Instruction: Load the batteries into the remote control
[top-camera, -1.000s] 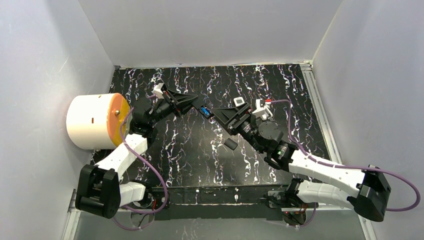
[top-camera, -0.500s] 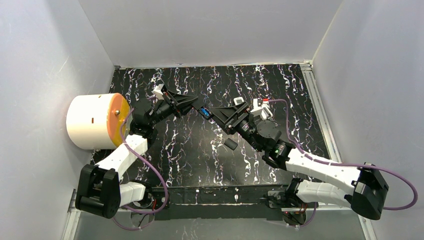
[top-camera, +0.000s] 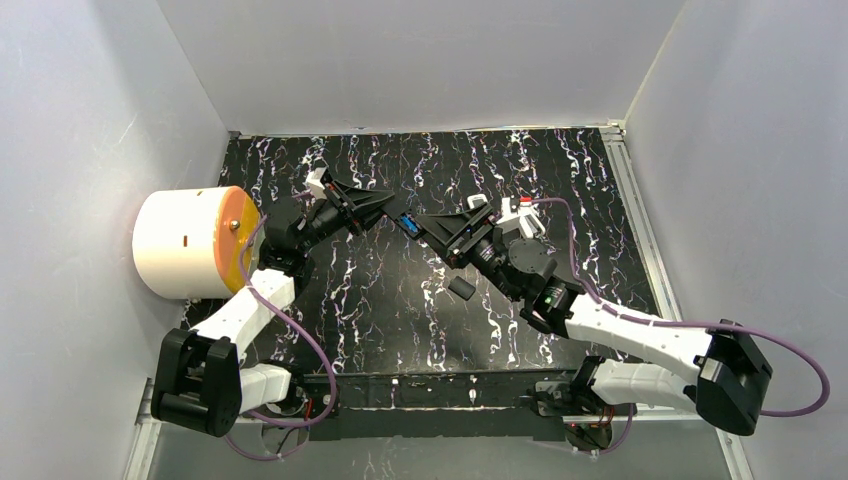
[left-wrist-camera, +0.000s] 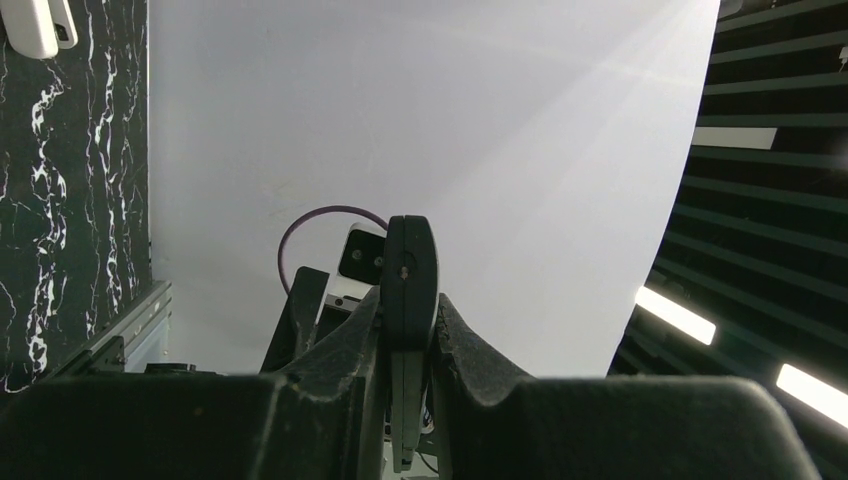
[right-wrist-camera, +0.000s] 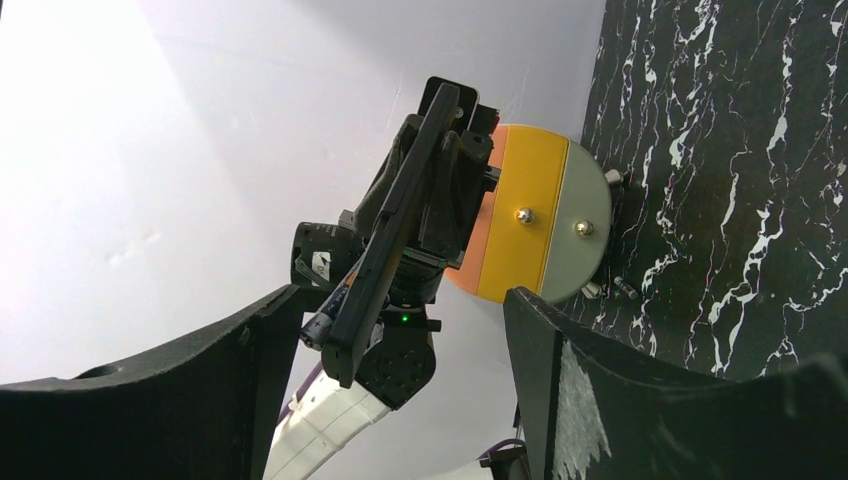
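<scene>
My left gripper (top-camera: 385, 208) is shut on a dark remote control (top-camera: 400, 218) and holds it above the table. It is seen edge-on in the left wrist view (left-wrist-camera: 410, 285), clamped between my fingertips (left-wrist-camera: 408, 300). A blue battery (top-camera: 407, 224) sits in the remote's open bay, and its end with a plus mark shows in the right wrist view (right-wrist-camera: 326, 320). My right gripper (top-camera: 432, 226) is open. Its fingers (right-wrist-camera: 215, 370) stand on either side of the remote's (right-wrist-camera: 400, 220) lower end. Another thin battery (right-wrist-camera: 625, 288) lies on the table by the drum.
A white drum with an orange and yellow face (top-camera: 190, 242) stands at the left wall, also in the right wrist view (right-wrist-camera: 540, 225). A small dark flat piece (top-camera: 461, 288) lies on the marbled table. A white object (left-wrist-camera: 35, 25) lies far off on the table.
My right arm has moved a little left and away, bringing its open fingers around the remote's end. The left gripper and the remote have stayed put.
</scene>
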